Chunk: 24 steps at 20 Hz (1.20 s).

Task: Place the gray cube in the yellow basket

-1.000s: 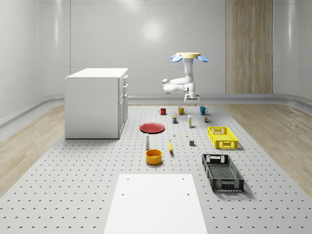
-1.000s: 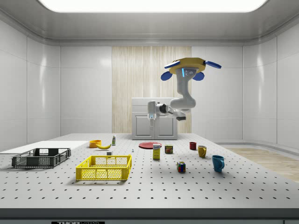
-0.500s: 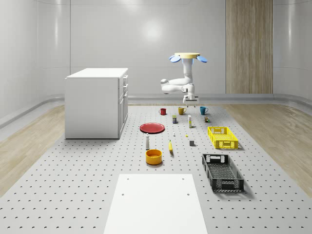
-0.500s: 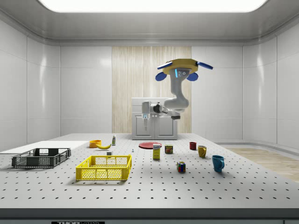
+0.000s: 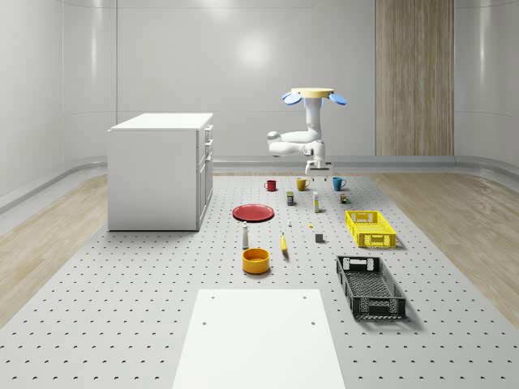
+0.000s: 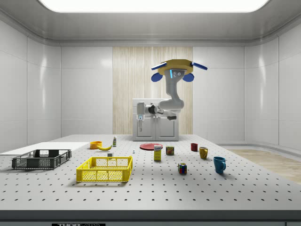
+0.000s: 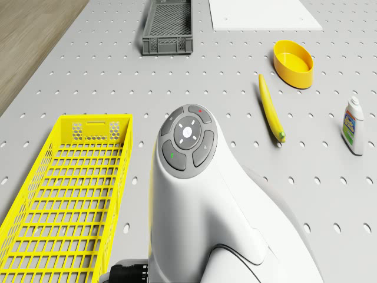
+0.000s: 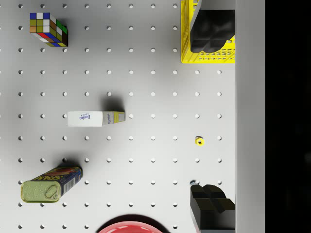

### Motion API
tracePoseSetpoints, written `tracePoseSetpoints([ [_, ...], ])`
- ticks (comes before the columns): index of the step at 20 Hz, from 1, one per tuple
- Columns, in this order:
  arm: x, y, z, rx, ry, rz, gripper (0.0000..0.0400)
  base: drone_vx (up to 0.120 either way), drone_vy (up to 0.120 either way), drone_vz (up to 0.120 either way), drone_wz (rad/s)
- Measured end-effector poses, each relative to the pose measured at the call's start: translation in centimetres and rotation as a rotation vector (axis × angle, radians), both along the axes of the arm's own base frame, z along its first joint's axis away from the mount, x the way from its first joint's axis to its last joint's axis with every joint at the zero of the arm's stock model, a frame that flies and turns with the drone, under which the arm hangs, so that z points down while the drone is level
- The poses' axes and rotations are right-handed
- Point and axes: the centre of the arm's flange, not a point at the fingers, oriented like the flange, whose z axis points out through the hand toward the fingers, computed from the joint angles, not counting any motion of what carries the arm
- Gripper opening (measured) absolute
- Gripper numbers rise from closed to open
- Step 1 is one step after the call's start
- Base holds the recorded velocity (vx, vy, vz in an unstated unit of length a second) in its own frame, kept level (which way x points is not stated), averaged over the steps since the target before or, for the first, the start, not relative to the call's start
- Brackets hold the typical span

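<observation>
The gray cube [image 5: 319, 237] is a small dark block on the table, just off the whole-scene view's left of the yellow basket [image 5: 371, 228]. That mesh basket [image 6: 104, 169] also lies left of the arm in the drone view [image 7: 59, 194], and one corner [image 8: 184, 29] reaches into the wrist view. The drone [image 5: 312, 95] hovers high over the far part of the table, above the mugs and cans. My gripper [image 5: 317, 168] hangs well above the table, pointing down [image 6: 140, 123]. It is open [image 8: 211, 119], its dark fingertips [image 8: 211, 206] far apart with nothing between them.
Below the gripper lie a Rubik's cube [image 8: 47, 29], a white box [image 8: 95, 118], a tin can [image 8: 51, 184] and a red plate [image 8: 131, 227]. A banana [image 7: 271, 109], orange bowl [image 7: 293, 62], bottle [image 7: 352, 125] and black crate [image 7: 168, 23] lie farther on. A white cabinet [image 5: 158, 170] stands at the whole-scene view's left.
The drone, arm and gripper have drifted toward the side view's left, nearer the basket's end of the table. Nothing on the table has moved.
</observation>
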Motion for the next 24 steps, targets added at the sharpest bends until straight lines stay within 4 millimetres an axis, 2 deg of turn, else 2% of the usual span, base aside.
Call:
tracePoseSetpoints([
  [6,0.00,0.00,0.00,0.000,0.000,0.000,0.0400,0.120,0.000,0.000,0.000],
  [9,0.00,0.00,0.00,0.000,0.000,0.000,0.0400,0.120,0.000,-0.120,0.000],
  [14,0.00,0.00,0.00,0.000,0.000,0.000,0.0400,0.120,0.000,-0.008,0.000],
  [17,0.00,0.00,0.00,0.000,0.000,0.000,0.0400,0.120,0.000,-0.093,0.000],
  [21,0.00,0.00,0.00,0.000,0.000,0.000,0.0400,0.120,-0.090,0.000,0.000],
  [24,0.00,0.00,0.00,0.000,0.000,0.000,0.0400,0.120,0.000,-0.093,0.000],
])
